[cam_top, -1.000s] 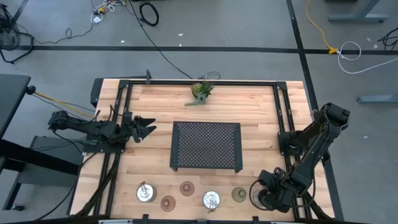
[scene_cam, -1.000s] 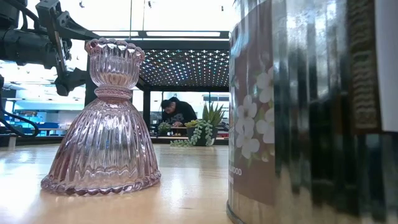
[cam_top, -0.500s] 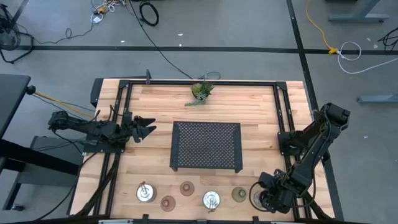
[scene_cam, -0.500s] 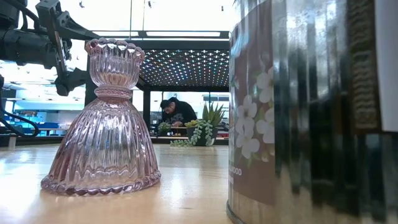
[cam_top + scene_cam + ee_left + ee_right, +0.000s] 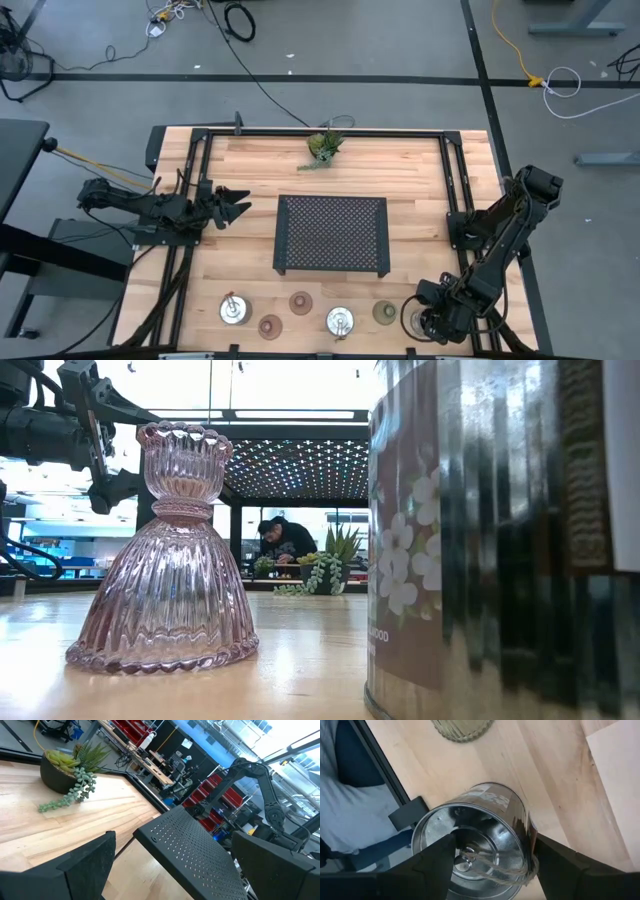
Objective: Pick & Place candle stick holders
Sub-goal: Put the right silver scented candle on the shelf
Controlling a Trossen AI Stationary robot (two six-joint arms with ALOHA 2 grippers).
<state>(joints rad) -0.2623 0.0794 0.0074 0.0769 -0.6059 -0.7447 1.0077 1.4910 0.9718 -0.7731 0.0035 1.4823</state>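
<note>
- Shiny metal fills my right wrist view: a silver tin holder (image 5: pixel 475 840) with a post at its centre sits at the right gripper (image 5: pixel 430 322) fingers (image 5: pixel 432 865), which straddle its rim. They are spread narrower than the tin, and I can't tell whether they are pressing on it yet.
- I judge this straddle is a top-down grasp: coming from above avoids knocking the neighbours in the row.
- Just beside the tin is the olive-green holder (image 5: pixel 384 313), close enough that a wide finger could nudge it on the lift.
- Along the same near edge stand a silver holder (image 5: pixel 340 321), two brownish-red holders (image 5: pixel 300 302) (image 5: pixel 270 325) and another silver one (image 5: pixel 233 310); in the low view one of these reads as a ribbed pink glass piece (image 5: pixel 170 550).
- Mid-table is the black perforated tray (image 5: pixel 331 235), bare, and likely the drop spot.
- The left gripper (image 5: pixel 232 204) waits at the left side, level with the tray, fingers apart and holding nothing.
- Farthest off, the leafy plant sprig (image 5: pixel 324 147) sits by the far rail, out of the way.
</note>
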